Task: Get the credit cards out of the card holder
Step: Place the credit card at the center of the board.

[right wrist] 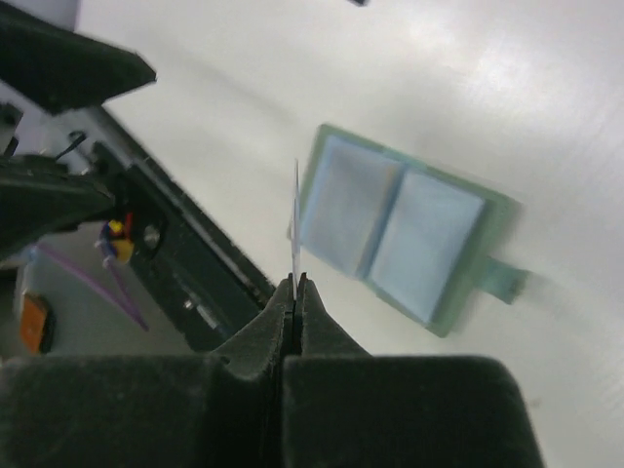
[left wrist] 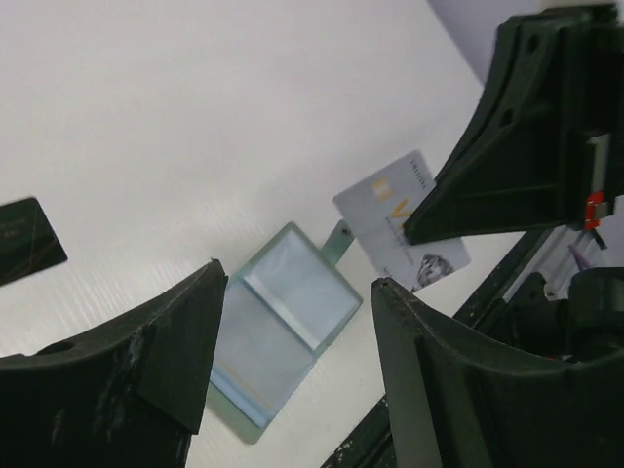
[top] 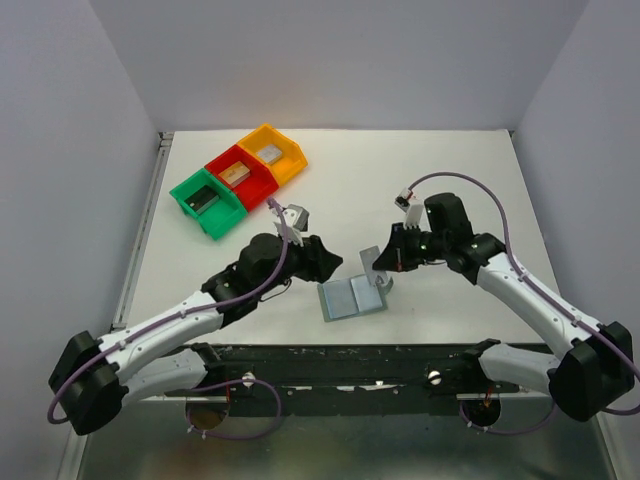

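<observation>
Well, silvery credit card (left wrist: 375,210) in right claw (right wrist: 295,281)

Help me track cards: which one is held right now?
The pale silvery card, pinched by the right arm's fingers; the black card lies flat on the table.

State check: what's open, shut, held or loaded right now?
card holder: open, flat on the table
silvery card: out of the holder, pinched
right fingers: shut on silvery card
left fingers: open, empty
black card: flat on table, apart from holder
green bin, red bin, yellow bin: each holds a block
</observation>
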`<state>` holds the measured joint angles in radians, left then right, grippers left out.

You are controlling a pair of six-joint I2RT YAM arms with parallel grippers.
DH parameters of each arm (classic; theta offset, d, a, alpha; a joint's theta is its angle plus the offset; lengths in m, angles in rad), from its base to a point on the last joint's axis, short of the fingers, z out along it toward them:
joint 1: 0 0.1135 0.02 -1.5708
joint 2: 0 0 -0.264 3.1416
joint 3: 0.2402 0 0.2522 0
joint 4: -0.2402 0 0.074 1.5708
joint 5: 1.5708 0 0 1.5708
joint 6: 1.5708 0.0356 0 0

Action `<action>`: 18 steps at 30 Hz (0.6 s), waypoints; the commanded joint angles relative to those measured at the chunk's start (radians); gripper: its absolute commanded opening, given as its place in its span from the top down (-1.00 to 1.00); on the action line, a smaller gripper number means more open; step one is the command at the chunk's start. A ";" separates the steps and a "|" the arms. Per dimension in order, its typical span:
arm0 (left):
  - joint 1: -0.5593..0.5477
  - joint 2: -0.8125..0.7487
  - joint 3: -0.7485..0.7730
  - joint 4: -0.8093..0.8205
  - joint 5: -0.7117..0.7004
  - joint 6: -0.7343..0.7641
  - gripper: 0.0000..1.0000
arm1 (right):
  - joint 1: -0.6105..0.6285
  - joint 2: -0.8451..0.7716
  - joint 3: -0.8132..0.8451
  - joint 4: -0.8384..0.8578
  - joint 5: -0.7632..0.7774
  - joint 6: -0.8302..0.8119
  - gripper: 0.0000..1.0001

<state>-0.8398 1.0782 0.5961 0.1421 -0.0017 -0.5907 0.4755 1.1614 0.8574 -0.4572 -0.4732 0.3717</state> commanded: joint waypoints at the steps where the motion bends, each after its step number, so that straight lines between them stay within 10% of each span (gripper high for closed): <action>1: 0.033 -0.176 0.013 -0.046 0.099 0.083 -0.47 | 0.018 -0.048 -0.021 0.110 -0.347 -0.057 0.99; 9: 0.137 -0.380 0.045 -0.134 0.609 0.133 -0.43 | 0.139 -0.049 -0.060 0.304 -0.686 -0.053 0.99; 18: 0.176 -0.347 0.036 -0.073 0.876 0.094 -0.28 | 0.227 0.029 0.068 0.065 -0.634 -0.205 0.99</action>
<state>-0.6708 0.7013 0.6174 0.0505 0.6949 -0.4828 0.6834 1.1740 0.8665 -0.2958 -1.0878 0.2466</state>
